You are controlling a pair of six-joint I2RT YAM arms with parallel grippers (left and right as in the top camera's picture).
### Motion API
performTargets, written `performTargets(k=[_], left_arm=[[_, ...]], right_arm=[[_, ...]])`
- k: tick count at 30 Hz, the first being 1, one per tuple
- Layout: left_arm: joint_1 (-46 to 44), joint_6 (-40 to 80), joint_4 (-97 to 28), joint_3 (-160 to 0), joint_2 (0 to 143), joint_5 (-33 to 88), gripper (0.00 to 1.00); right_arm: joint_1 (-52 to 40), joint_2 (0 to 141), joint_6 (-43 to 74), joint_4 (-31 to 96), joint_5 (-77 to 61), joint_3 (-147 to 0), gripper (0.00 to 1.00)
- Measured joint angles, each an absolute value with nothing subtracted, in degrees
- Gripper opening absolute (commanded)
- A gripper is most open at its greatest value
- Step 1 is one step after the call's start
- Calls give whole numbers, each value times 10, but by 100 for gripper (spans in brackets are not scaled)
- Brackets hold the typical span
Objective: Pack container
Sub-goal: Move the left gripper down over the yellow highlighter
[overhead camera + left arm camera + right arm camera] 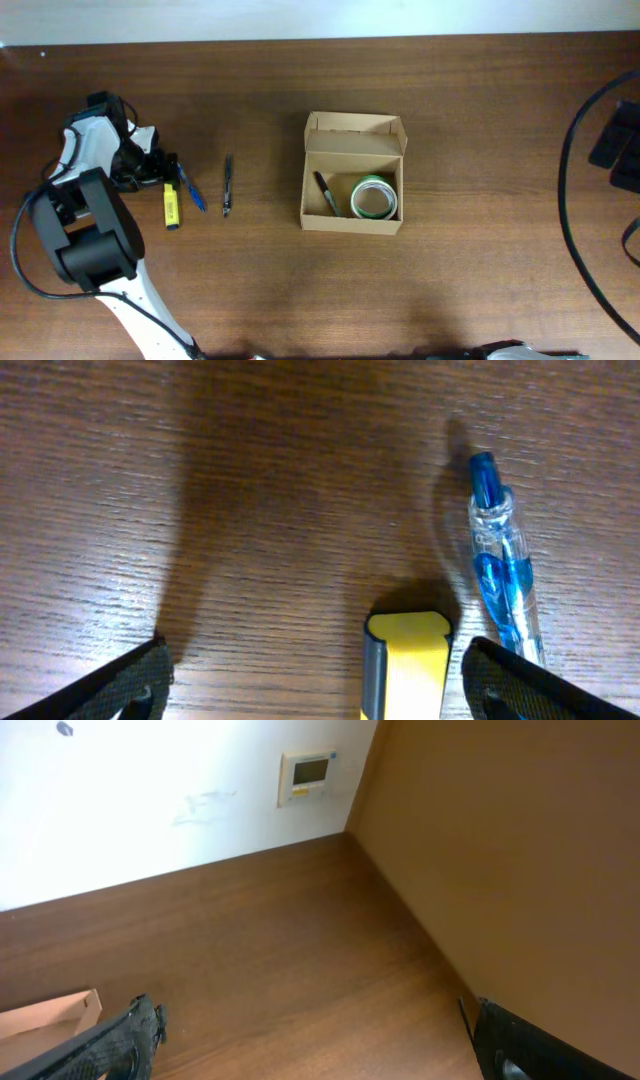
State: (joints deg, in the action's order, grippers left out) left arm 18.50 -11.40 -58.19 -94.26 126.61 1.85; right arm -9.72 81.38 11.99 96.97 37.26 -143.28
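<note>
Step in hand: fetching the next item; left claw (320,685) hangs over a yellow marker (405,665), with a blue pen (505,580) just beside it.
Left claw: fingers wide apart, empty.
Right claw (310,1040): apart, empty.
Box (350,222): centre of frame on the tabletop (480,120), well apart from the marker.
Box heading: mouth upward, lid flap (355,125) toward frame top, long axis left-right.
Next move, judged: lower, close across the marker, avoiding the blue pen.
</note>
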Motion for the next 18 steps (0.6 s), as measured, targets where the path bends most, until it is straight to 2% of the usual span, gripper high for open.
performTargets(k=[11, 18], left_arm=[[125, -89, -589, -938, 1266, -8, 93], [110, -82, -591, -937, 1266, -12, 89]], right_arm=[[-97, 829, 120, 970, 366, -1433, 99], [-97, 829, 120, 970, 366, -1433, 99]])
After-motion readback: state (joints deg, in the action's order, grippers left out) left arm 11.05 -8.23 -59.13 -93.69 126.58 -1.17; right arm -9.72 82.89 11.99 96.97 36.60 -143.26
